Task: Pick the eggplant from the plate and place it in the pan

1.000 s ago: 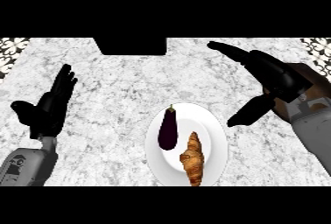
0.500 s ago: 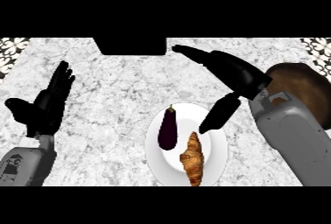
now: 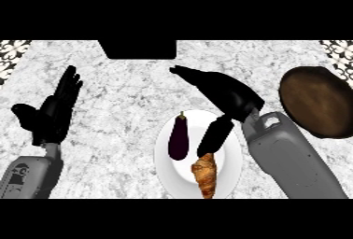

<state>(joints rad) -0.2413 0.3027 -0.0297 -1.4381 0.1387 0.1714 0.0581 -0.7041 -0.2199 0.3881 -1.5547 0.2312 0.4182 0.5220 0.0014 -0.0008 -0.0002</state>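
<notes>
**Right hand open above the plate, eggplant on the plate**

The right hand sits just right of the frame's centre, its fingers stretched straight toward the upper left and its thumb pointing down and left over the plate. Fingers and thumb are spread apart and hold nothing. The thumb's tip overlaps the plate's right half and ends just above the top of the croissant; whether it touches anything there cannot be told. The grey right forearm runs from the wrist down to the lower right edge of the frame.

The eggplant lies on the white plate, in the plate's upper left part, lengthwise with its stem toward the top of the frame. It is just left of the thumb, with a narrow strip of plate showing between them. The croissant lies below it on the lower part of the same plate, near the lower edge of the frame.

The brown pan rests on the marbled tabletop at the right edge of the frame, well apart from the plate and just right of the right wrist.

The left hand rests at the left of the frame, fingers straight and pointing up, holding nothing. A dark rectangular object shows at the top centre of the tabletop.
</notes>
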